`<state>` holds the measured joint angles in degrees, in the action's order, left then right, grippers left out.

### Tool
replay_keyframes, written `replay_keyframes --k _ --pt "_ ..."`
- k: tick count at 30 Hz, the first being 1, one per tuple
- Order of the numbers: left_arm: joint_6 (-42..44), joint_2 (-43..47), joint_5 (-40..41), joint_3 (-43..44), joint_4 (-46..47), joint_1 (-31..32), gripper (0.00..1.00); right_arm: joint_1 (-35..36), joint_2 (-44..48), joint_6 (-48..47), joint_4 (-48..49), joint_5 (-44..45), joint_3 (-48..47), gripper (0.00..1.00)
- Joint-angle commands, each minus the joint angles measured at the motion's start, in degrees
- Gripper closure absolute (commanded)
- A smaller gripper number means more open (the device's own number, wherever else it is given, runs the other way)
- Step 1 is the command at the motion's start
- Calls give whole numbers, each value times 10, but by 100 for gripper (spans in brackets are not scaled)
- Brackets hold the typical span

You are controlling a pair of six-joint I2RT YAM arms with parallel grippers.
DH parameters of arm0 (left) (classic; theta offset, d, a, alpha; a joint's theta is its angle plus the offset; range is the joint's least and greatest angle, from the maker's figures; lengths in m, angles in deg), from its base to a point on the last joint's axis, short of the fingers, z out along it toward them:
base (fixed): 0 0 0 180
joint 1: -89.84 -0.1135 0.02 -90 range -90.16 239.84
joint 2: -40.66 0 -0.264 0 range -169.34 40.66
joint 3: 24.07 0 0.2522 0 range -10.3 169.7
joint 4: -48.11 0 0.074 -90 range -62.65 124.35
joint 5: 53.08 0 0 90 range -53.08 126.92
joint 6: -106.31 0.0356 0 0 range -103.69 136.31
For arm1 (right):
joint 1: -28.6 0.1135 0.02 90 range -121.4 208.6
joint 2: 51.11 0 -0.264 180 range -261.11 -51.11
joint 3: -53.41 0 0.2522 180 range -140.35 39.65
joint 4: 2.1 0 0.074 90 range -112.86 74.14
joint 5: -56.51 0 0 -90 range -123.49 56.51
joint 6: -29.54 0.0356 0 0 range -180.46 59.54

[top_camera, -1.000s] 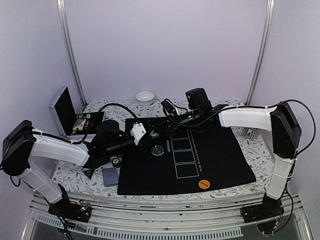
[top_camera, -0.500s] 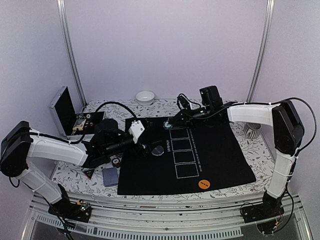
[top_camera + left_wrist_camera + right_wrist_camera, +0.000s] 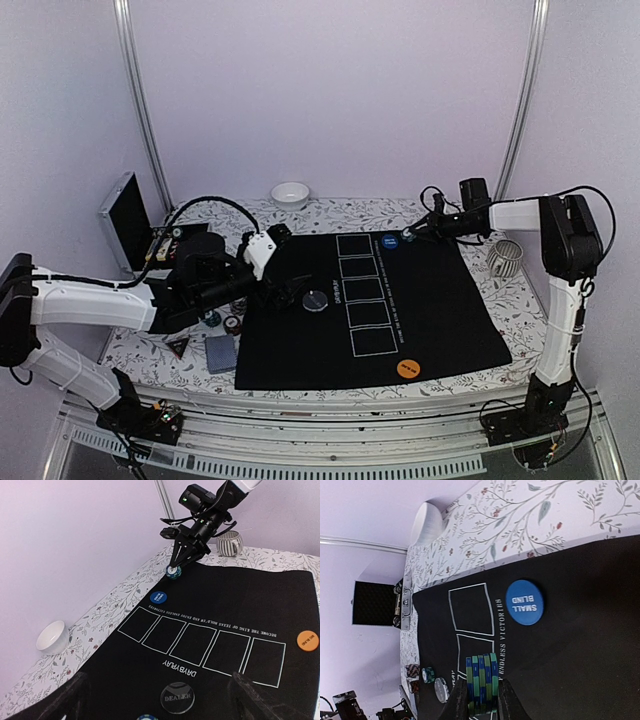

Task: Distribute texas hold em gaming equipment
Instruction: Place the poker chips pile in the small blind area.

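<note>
My right gripper [image 3: 481, 702] is shut on a small stack of green-and-blue poker chips [image 3: 481, 682], held on edge just above the black mat. It hovers at the mat's far edge beside the blue small-blind disc [image 3: 524, 602], as the top view shows for the right gripper [image 3: 408, 237] and blue disc [image 3: 390, 241]. My left gripper [image 3: 285, 293] stands open and empty over the mat's left side, near the black dealer button [image 3: 176, 697]. One green-blue chip [image 3: 147, 717] shows at the bottom edge of the left wrist view. An orange disc [image 3: 407, 367] lies at the mat's near right.
Left of the mat lie loose chips [image 3: 232, 325], a triangle marker [image 3: 178, 346] and grey-blue cards [image 3: 220, 352]. The open silver case [image 3: 125, 220] stands at the far left, a white bowl [image 3: 290, 194] at the back, and a striped mug [image 3: 505, 257] right of the mat.
My left gripper opened and drew back to the left. The right arm carried the chip stack from the mat's far left to the right, next to the blue disc.
</note>
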<state>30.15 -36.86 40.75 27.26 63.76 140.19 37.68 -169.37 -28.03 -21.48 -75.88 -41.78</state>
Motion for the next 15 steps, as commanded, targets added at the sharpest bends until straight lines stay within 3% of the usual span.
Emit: replay_keyframes --k 1,9,15 --pt "-12 11 16 5 -35 -2 2 -3 -43 -15 -28 27 -47 98" --pt "-11 6 11 11 -36 -5 2 -3 -31 -54 -85 50 -56 98" --pt "-7 16 6 7 -35 -6 2 19 75 -115 -124 31 35 98"
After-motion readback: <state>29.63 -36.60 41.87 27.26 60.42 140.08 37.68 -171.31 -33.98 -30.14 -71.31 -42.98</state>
